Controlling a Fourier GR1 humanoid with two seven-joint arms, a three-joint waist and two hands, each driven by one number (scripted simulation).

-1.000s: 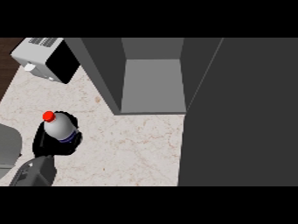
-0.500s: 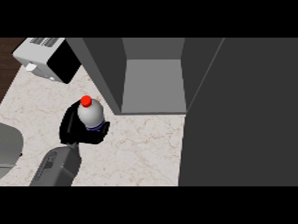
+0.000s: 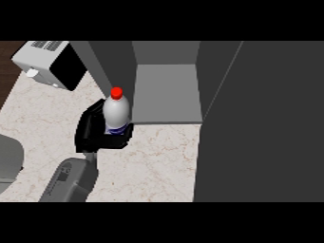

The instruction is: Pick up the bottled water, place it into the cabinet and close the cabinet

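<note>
At the cabinet (image 3: 166, 92) front, bottled water (image 3: 117, 113) upright, left hand (image 3: 98, 130) fingers wrapped round it.

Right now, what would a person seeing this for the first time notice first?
The water bottle with its red cap, held upright in the left robot hand just left of the open cabinet. Behind it, at the upper left, stands a white toaster; the dark cabinet door fills the right side.
</note>
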